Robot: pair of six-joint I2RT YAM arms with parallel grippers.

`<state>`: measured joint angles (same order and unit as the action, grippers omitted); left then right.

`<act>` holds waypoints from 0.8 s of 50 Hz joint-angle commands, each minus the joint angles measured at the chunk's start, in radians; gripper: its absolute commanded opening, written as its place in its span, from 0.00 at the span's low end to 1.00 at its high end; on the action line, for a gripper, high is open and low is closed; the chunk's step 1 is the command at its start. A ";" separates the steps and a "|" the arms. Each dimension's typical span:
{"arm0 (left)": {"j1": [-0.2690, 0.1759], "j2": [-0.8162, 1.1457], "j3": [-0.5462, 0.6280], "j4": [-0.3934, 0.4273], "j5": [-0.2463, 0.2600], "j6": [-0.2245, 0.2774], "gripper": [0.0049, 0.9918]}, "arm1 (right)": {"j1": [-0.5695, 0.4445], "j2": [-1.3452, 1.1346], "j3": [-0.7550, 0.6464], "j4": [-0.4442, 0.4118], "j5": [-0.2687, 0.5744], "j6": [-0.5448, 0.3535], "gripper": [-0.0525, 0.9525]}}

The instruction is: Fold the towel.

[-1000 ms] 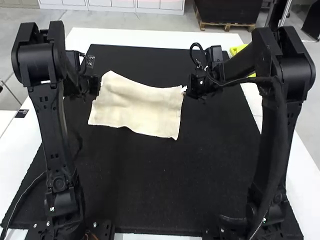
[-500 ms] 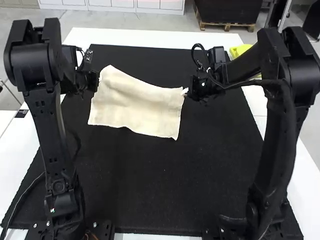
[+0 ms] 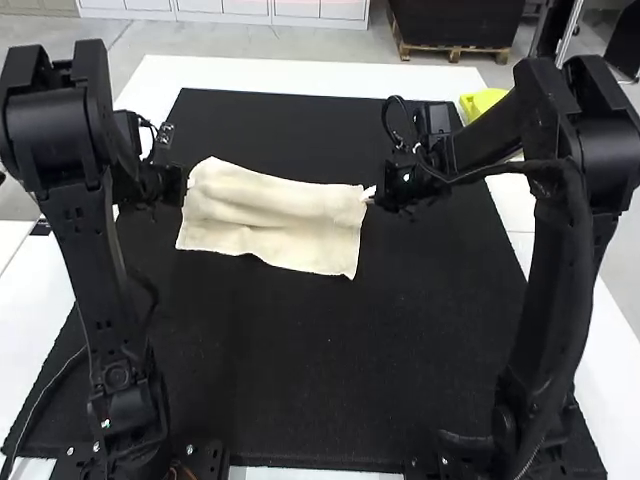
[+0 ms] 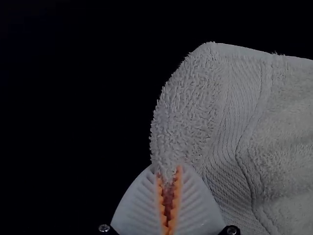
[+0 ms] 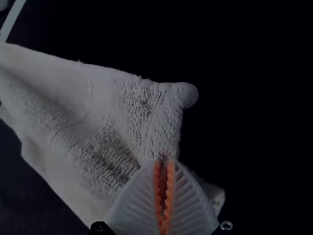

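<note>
At the near side of the black mat [image 3: 300, 370] stand the left arm [image 3: 118, 300] and the right arm [image 3: 545, 300], both reaching toward the far half. Beyond a broad stretch of mat comes the cream towel [image 3: 280, 225], left of the middle. Its near edge lies on the mat, a little wavy, running from a left corner to a right corner that sits slightly nearer. Farther back, the cloth is spread between the two grippers, with soft folds running left to right (rumpled, but not folded over in half).

At the towel's far left corner, the left gripper [image 3: 187, 185] has its fingers closed on the cloth; in the left wrist view, the orange pads [image 4: 160, 196] pinch a bit of it between their tips. At the far right corner, the right gripper [image 3: 370, 194] is likewise closed on the towel, and the right wrist view shows the corner bunched at its fingertips.

Farther still, on the white table [image 3: 300, 72], a yellow object [image 3: 484, 103] sits just beyond the mat's right side.
</note>
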<state>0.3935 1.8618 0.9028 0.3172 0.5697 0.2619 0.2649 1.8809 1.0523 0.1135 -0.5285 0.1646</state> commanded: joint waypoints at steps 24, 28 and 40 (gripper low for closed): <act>0.074 -0.062 -0.077 -0.035 -0.037 0.082 0.02 | 0.017 -0.069 -0.100 0.000 0.027 0.000 0.02; 0.082 -0.062 -0.088 -0.036 -0.036 0.086 0.02 | 0.017 -0.069 -0.103 0.011 0.032 0.000 0.02; 0.099 -0.065 -0.131 -0.036 -0.025 0.117 0.02 | 0.019 -0.052 -0.114 0.058 0.059 0.001 0.02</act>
<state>0.4538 1.8271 0.7815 0.2699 0.5835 0.3416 0.2890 1.8591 0.9524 0.1551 -0.5274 0.1650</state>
